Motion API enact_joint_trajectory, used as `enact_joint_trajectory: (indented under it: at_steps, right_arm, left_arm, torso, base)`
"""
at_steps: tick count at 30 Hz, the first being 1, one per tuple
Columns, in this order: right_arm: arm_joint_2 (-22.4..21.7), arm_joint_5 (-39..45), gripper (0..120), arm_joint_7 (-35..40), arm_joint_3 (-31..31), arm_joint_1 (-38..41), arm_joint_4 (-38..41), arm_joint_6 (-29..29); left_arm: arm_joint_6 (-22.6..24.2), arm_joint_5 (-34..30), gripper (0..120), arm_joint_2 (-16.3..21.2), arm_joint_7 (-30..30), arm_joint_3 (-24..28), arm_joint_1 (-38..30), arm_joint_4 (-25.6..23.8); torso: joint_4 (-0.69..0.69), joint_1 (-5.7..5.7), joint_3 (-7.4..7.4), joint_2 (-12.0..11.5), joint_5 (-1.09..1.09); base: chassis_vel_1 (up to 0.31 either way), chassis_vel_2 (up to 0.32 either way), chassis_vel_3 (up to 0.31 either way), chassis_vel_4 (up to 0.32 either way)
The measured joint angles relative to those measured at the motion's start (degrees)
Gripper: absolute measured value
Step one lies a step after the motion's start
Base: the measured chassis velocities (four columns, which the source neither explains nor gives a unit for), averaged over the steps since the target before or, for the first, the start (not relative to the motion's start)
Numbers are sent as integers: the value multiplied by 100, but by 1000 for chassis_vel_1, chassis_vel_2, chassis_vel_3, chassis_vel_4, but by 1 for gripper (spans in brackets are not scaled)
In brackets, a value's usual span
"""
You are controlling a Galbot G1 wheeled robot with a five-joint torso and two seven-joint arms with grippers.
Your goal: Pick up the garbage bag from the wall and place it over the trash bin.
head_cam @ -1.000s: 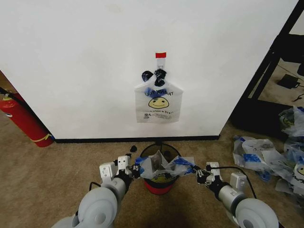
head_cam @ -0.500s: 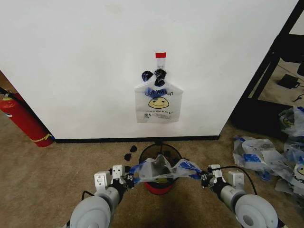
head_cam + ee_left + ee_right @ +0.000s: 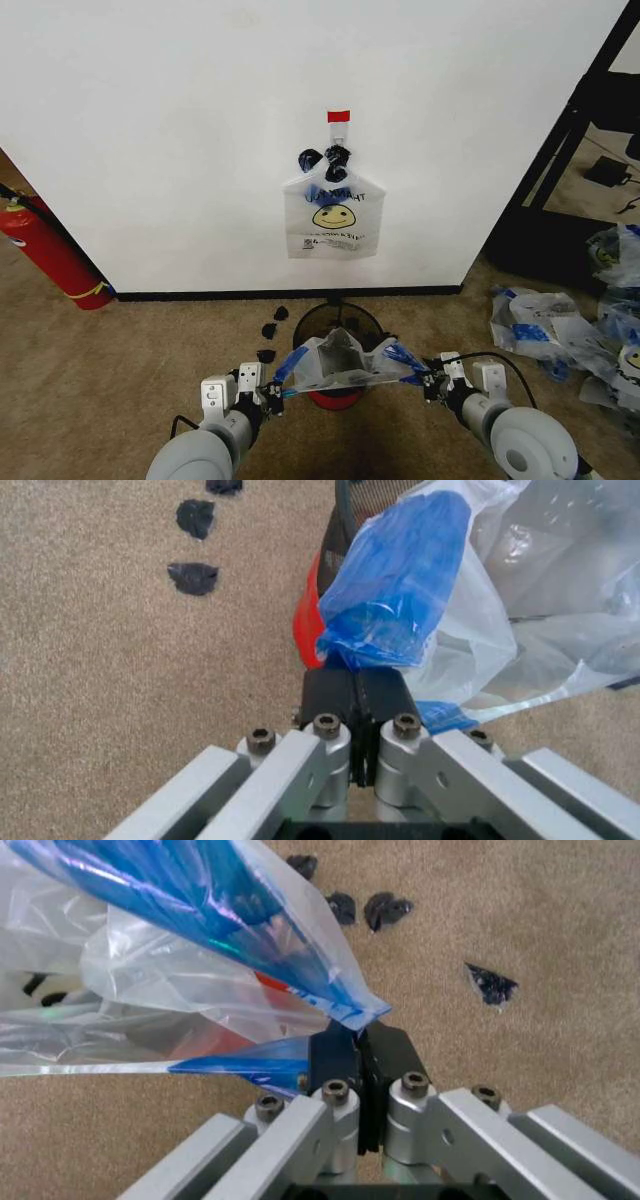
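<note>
The garbage bag [image 3: 341, 363], thin whitish plastic with blue tape on its handles, is stretched open between my two grippers above the trash bin [image 3: 325, 316]. The bin is a round black mesh one with a red base, standing on the carpet just before the wall. My left gripper [image 3: 273, 391] is shut on the bag's left blue handle [image 3: 395, 592]. My right gripper [image 3: 425, 378] is shut on the right blue handle [image 3: 240, 907]. The left wrist view has the bin's red side [image 3: 308, 622] close behind the bag. The bag hides the front half of the bin's mouth.
A smooth smiley bag [image 3: 333, 215] hangs from a white hook on the white wall. A red fire extinguisher [image 3: 45, 250] leans at the left. Many white-and-blue bags [image 3: 560, 330] lie at the right by a black frame [image 3: 560, 150]. Dark scraps [image 3: 270, 330] dot the carpet.
Both grippers have drawn back towards me and a little farther apart. The bag has been pulled flatter and wider over the bin's front.
</note>
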Motion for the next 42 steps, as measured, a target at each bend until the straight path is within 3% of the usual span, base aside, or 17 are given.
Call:
enact_joint_trajectory:
  at_steps: [23,42]
  right_arm:
    - [549,-339,0,44,-659,710,-840,-67]
    - [774,-454,0,21,-661,948,-1268,-38]
  left_arm:
    - [64,187,0,-140,12,314,-7,585]
    - [71,177,0,-416,54,416,-388,1216]
  torso:
    - [0,0,0,0,0]
    - [0,0,0,0,-1]
  base:
    - [0,0,0,0]
    - [0,0,0,0]
